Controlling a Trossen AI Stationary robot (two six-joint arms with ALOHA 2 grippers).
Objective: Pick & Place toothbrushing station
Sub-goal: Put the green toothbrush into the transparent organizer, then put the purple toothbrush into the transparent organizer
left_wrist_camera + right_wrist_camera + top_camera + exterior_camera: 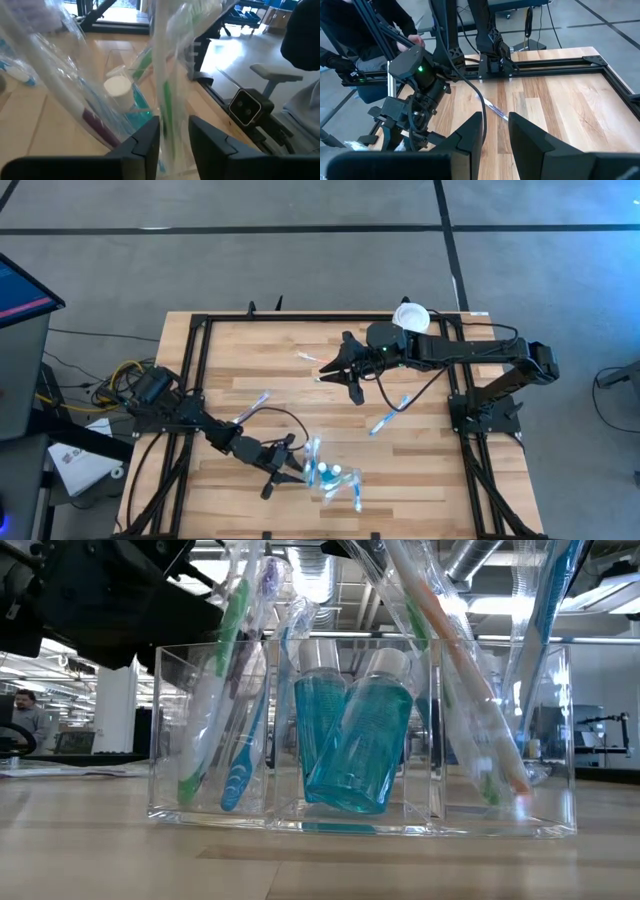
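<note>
Clear tray sits at the table's near edge, crowded with leaning wrapped toothbrushes and teal bottles. Left gripper is at the tray, fingers slightly parted around a wrapped green toothbrush; wrapper could cling and drag the brush out on retreat. Right gripper waits mid-table, part open, holding nothing.

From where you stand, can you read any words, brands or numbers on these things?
None can be read.
Teal bottles in the clear tray: no label shows.
Wrapped toothbrushes: any print too blurred to read.
White tub: too small to read.
</note>
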